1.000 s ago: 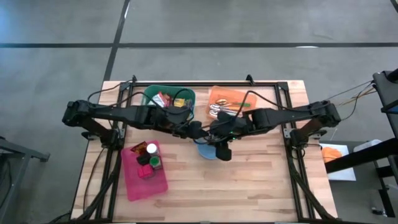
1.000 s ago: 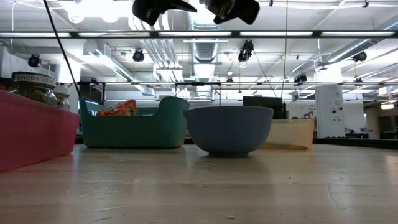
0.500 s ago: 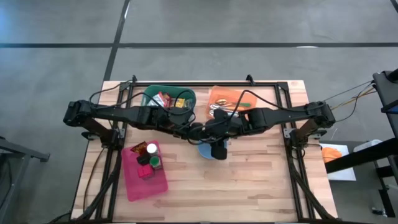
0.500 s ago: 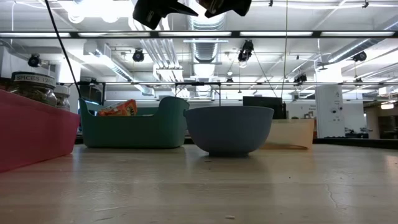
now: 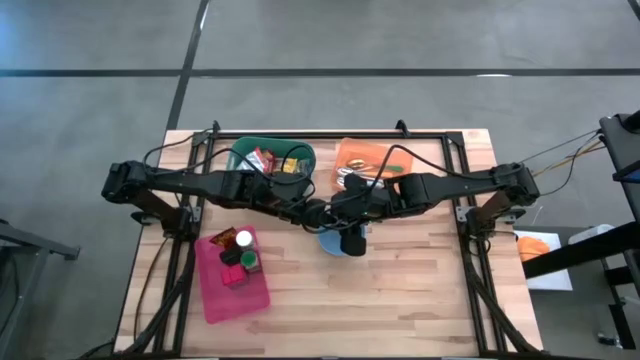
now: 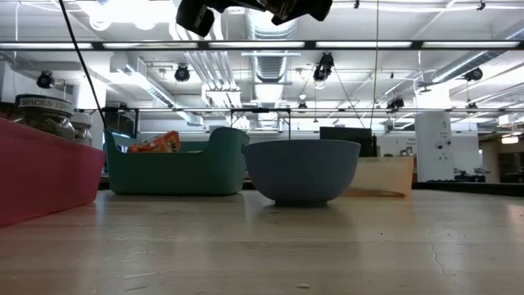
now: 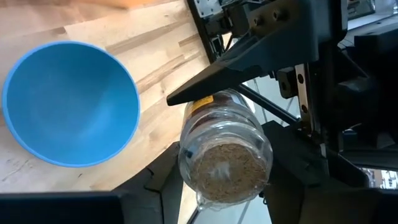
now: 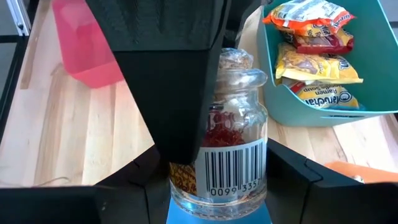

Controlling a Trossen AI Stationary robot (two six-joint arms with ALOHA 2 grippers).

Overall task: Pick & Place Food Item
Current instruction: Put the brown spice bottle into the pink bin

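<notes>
Gripped in the right hand above the blue bowl: glass spice jar, long axis across the fingers (barcode reading 0099 335). Left hand narrowing around its other end. Beyond, Maruchan Ramen packets in green bin.

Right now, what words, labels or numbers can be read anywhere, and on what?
"SPICES" on the spice jar lid; the second word is cut off.
"0099 335" under the barcode on the glass jar.
"Ramen" on a yellow noodle packet in the green bin; other packet print is too blurred.
</notes>
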